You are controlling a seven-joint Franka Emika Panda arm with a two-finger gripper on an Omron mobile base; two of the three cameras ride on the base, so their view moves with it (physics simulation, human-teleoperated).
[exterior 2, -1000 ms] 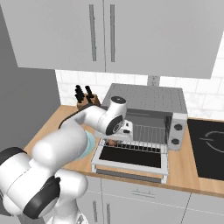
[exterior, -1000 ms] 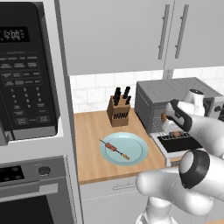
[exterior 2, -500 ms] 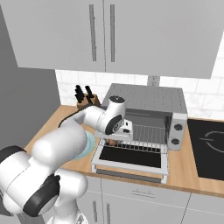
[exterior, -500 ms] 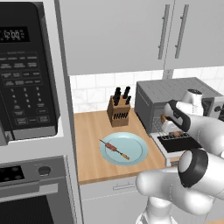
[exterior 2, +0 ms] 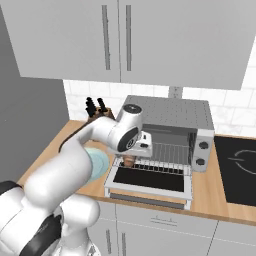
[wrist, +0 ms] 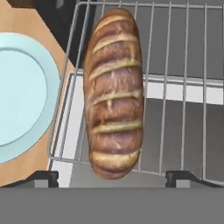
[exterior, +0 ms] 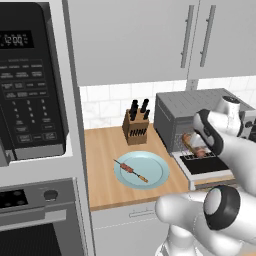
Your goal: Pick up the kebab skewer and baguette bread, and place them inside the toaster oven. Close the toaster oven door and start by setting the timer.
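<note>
Baguette bread (wrist: pixel 113 92) along wire rack (wrist: pixel 183 109) left edge, right side free.

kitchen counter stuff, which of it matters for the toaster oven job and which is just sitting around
Part of the job:
- baguette bread, lying on the wire rack
- kebab skewer, on the light blue plate
- toaster oven, with the toaster oven door dropped open
- gripper, jaws open either side of the bread

Just lying about:
- knife block
- microwave
- cooktop
</note>
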